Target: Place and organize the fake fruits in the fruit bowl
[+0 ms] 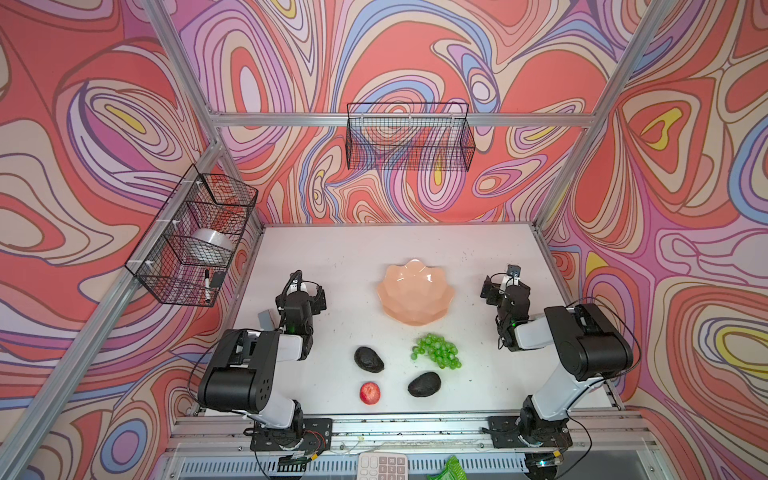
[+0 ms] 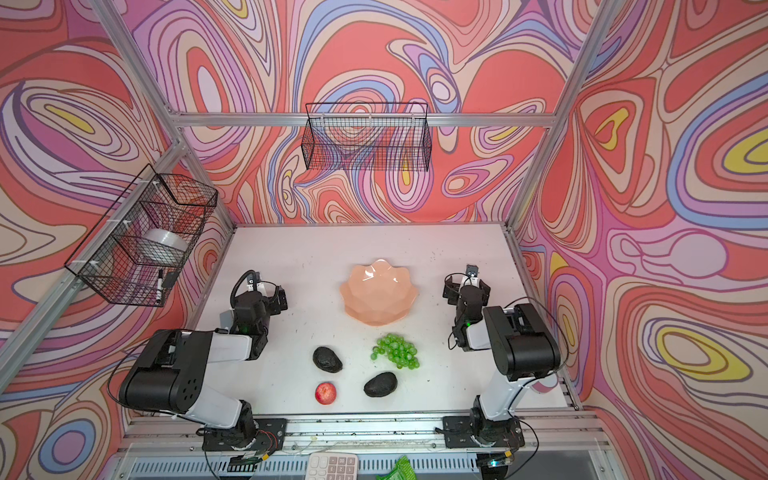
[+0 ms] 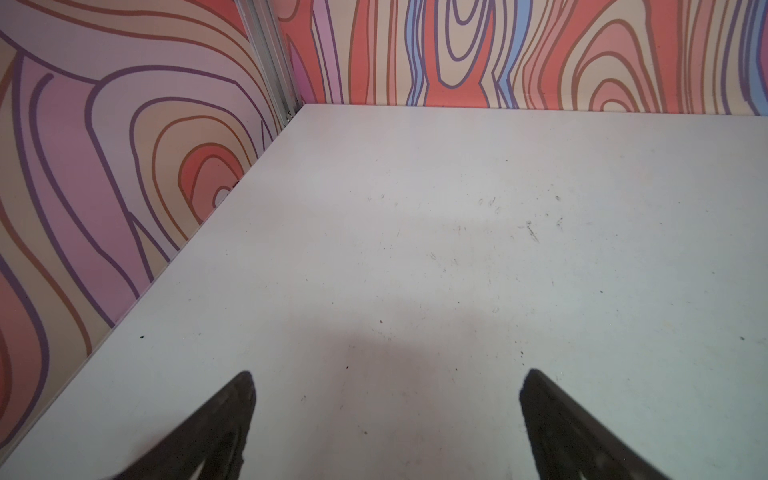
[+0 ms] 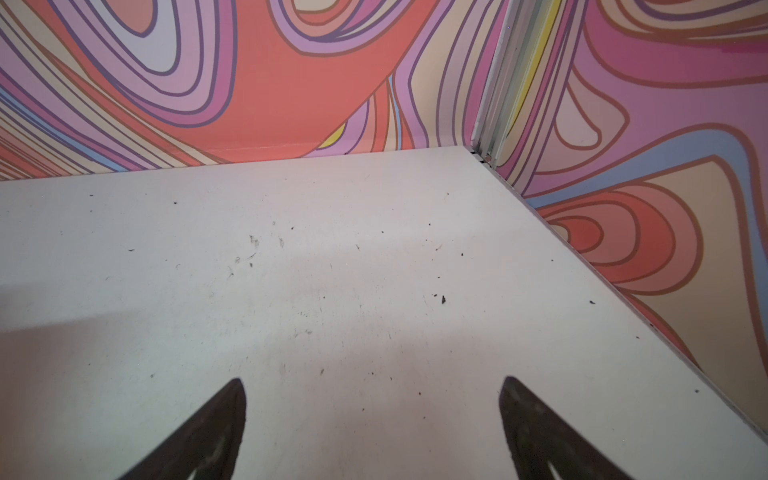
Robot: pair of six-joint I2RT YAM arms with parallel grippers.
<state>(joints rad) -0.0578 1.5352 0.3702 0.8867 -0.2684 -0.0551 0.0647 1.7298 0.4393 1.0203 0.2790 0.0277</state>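
In both top views the peach-pink fruit bowl (image 1: 415, 293) (image 2: 379, 293) sits empty mid-table. In front of it lie the green grapes (image 1: 437, 351) (image 2: 395, 351), two dark avocados (image 1: 368, 359) (image 1: 424, 384) (image 2: 327, 359) (image 2: 380, 384) and a small red apple-like fruit (image 1: 370, 393) (image 2: 326, 393). My left gripper (image 1: 309, 293) (image 3: 386, 378) hovers left of the bowl, open and empty. My right gripper (image 1: 500, 286) (image 4: 374, 384) hovers right of the bowl, open and empty. Both wrist views show only bare table between the fingers.
A black wire basket (image 1: 409, 137) hangs on the back wall. Another wire basket (image 1: 191, 237) on the left wall holds a tape roll and a marker. Patterned walls enclose the white table (image 1: 332, 257). A calculator (image 1: 382, 467) lies beyond the front rail.
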